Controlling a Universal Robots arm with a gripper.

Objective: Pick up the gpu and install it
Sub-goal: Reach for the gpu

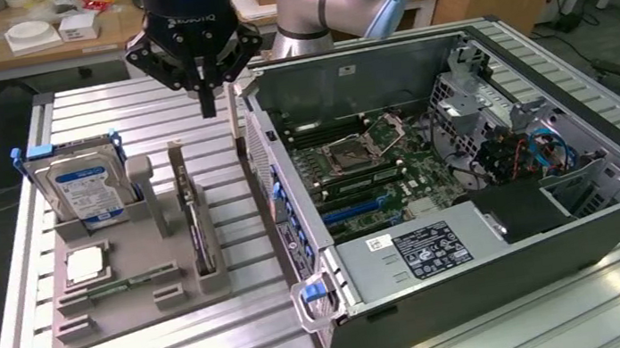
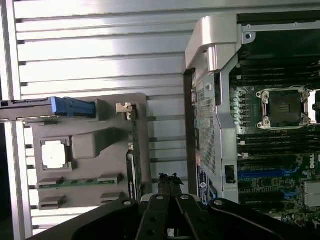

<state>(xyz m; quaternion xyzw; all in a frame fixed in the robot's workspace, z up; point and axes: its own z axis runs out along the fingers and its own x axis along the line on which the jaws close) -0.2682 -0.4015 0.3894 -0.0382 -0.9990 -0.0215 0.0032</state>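
Observation:
The gpu (image 1: 198, 229) stands on its long edge in a slot of the grey holder (image 1: 167, 274), a thin dark card with a pale bracket at its far end. From the wrist it is a narrow strip, the gpu (image 2: 133, 155), with its bracket (image 2: 124, 107) at one end. My gripper (image 1: 207, 108) hangs above the slatted table beyond the card's far end, between the holder and the open computer case (image 1: 407, 179). Its fingers (image 2: 170, 181) are shut together with nothing between them.
The holder also carries a silver hard drive with a blue label (image 1: 84, 190), a square processor (image 1: 84, 265) and a green memory stick (image 1: 120, 284). The case's motherboard (image 1: 369, 166) lies exposed, with blue slots (image 1: 351, 209). A desk with boxes stands behind.

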